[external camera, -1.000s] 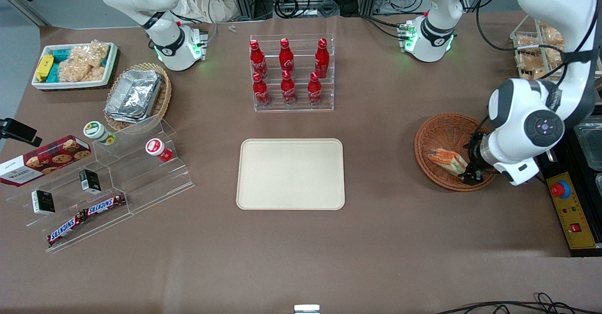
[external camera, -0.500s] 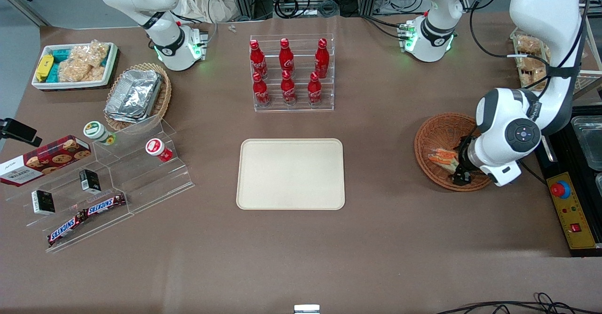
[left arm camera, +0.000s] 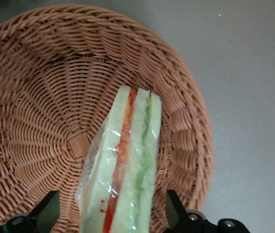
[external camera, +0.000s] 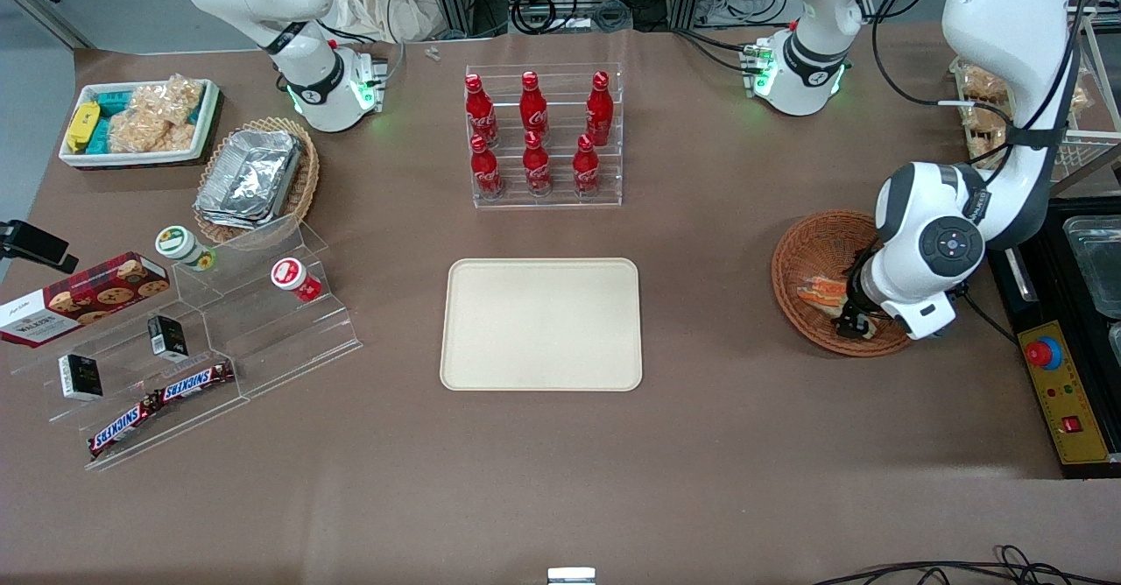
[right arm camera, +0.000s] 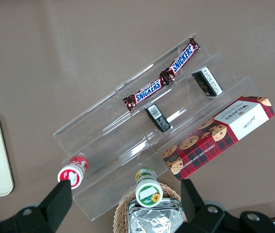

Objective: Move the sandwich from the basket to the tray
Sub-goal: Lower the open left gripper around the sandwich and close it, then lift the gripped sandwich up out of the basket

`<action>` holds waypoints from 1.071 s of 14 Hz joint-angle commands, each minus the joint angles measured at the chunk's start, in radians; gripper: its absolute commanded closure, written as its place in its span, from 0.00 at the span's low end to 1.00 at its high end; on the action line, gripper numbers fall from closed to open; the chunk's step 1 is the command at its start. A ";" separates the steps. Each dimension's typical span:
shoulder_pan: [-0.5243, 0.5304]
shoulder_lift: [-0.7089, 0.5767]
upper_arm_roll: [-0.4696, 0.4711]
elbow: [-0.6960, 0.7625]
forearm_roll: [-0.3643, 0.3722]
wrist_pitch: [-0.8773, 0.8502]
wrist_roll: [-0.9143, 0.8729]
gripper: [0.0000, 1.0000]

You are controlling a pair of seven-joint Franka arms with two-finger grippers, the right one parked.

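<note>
The jaws [left arm camera: 112, 213] of the left arm stood spread, one black finger [left arm camera: 47, 209] on each side of the sandwich [left arm camera: 125, 165], with a gap showing between each finger and the wrapping, so nothing was pinched. In the front view the jaws [external camera: 854, 322] hung low inside the basket [external camera: 810, 248], over the part of it nearest the front camera. The sandwich [external camera: 821, 291] lay in the basket [left arm camera: 40, 97] on its woven floor, its orange-red and green filling layers facing the wrist camera, its clear wrap glinting. The basket sat on the brown worktop [external camera: 701, 445] toward the working arm's end. The cream tray [external camera: 541, 324] lay flat at the middle of the worktop, well apart from the basket. A clear rack of red cola bottles [external camera: 536, 134] stood farther from the front camera than the tray.
</note>
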 commanded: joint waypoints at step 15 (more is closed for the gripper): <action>0.012 -0.098 -0.014 0.234 -0.003 -0.394 0.243 1.00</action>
